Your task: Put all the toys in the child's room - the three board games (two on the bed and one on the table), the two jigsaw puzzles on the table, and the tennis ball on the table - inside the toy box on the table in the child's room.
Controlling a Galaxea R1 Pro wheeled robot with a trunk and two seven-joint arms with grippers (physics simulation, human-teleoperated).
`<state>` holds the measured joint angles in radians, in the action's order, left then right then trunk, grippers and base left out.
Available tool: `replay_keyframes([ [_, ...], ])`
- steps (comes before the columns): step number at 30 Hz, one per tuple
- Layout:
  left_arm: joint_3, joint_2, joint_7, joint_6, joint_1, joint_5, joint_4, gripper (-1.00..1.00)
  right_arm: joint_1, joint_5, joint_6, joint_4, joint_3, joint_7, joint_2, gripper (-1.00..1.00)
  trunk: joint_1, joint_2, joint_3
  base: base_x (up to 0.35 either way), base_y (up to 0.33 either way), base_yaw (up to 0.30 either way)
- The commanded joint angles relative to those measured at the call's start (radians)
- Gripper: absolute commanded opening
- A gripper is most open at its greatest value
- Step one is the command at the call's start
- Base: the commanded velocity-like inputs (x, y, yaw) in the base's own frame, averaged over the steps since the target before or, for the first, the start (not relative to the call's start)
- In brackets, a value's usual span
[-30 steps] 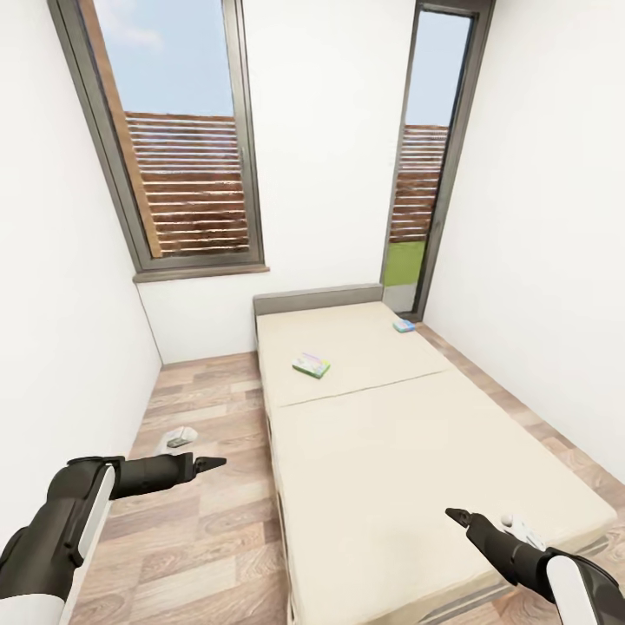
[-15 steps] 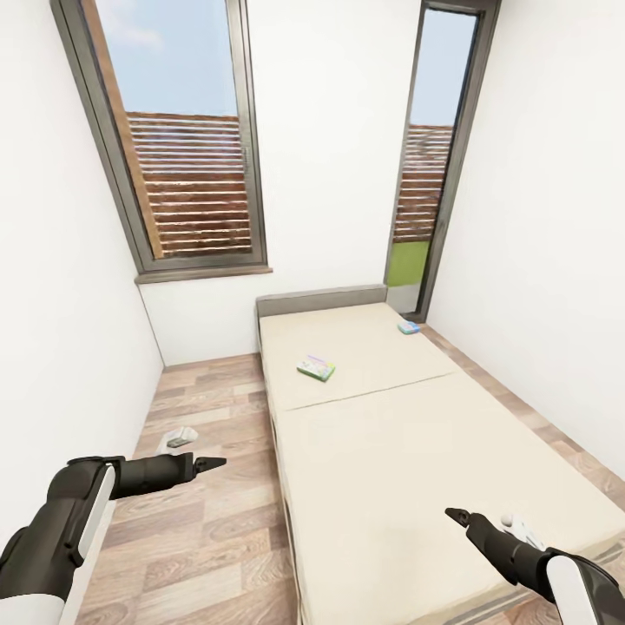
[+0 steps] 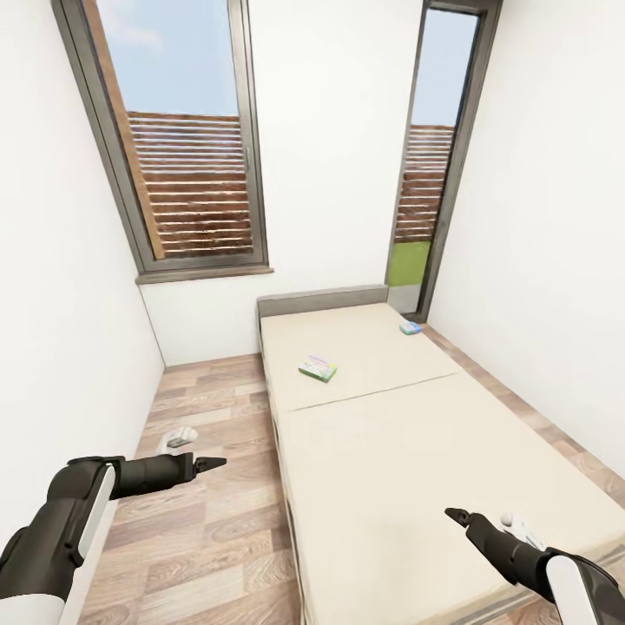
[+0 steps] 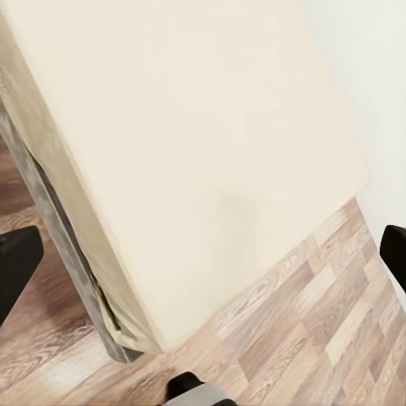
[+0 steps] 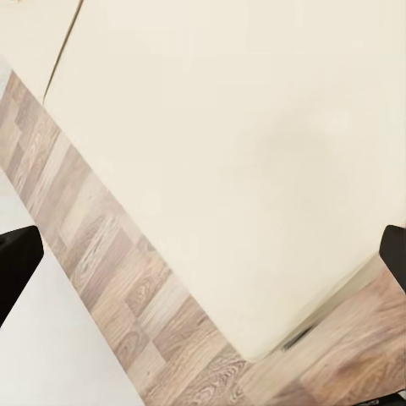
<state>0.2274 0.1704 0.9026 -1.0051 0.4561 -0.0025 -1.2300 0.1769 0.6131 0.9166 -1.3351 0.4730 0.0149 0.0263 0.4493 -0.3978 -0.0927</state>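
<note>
The bed (image 3: pixel 391 469) with its beige two-part mattress and low grey headboard runs from the middle of the head view to the lower right. Two board games lie on its far half: a green and white box (image 3: pixel 318 369) near the seam and a smaller blue box (image 3: pixel 411 327) by the far right corner. My left gripper (image 3: pixel 213 463) hovers open over the floor left of the bed. My right gripper (image 3: pixel 453 515) hangs open over the mattress's near end. Both wrist views look down on the mattress, with dark fingertips (image 4: pixel 17 262) (image 5: pixel 15 254) spread wide. The table, toy box, jigsaw puzzles and tennis ball are out of view.
A small white and grey object (image 3: pixel 180 437) lies on the wood floor (image 3: pixel 208 521) left of the bed. White walls close in on both sides. A large window (image 3: pixel 187 139) and a tall narrow one (image 3: pixel 425 174) fill the far wall. A floor strip runs along the bed's right side.
The whole picture has shifted slightly, so the camera moved a little; bed and boxes sit a bit further right in the view. Both arms hold the same pose.
</note>
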Motion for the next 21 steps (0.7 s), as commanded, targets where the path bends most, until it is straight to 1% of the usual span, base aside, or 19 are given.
replay_keyframes([
  [1, 0.001, 0.0, 0.004, -0.007, 0.001, -0.001, 0.0, 1.0, 0.001, 0.0, 0.005, -0.001, 0.001, 0.001, 0.0, 1.0, 0.001, -0.002, -0.002, 0.058, 0.078, 0.0],
  [14, 0.001, 0.0, 0.004, -0.007, 0.001, -0.001, 0.0, 1.0, 0.001, -0.001, 0.005, -0.001, 0.001, 0.001, 0.0, 1.0, 0.001, -0.002, -0.002, 0.024, 0.028, 0.0],
  [17, 0.001, 0.0, 0.004, -0.007, 0.001, -0.001, 0.0, 1.0, 0.001, -0.001, 0.005, -0.001, 0.001, 0.001, 0.0, 1.0, 0.001, -0.002, -0.002, 0.004, 0.082, 0.0],
  [21, 0.001, 0.0, 0.004, -0.007, 0.001, -0.001, 0.0, 1.0, 0.001, 0.0, 0.005, -0.001, 0.001, 0.001, 0.0, 1.0, 0.001, -0.002, -0.002, 0.002, 0.168, 0.0],
])
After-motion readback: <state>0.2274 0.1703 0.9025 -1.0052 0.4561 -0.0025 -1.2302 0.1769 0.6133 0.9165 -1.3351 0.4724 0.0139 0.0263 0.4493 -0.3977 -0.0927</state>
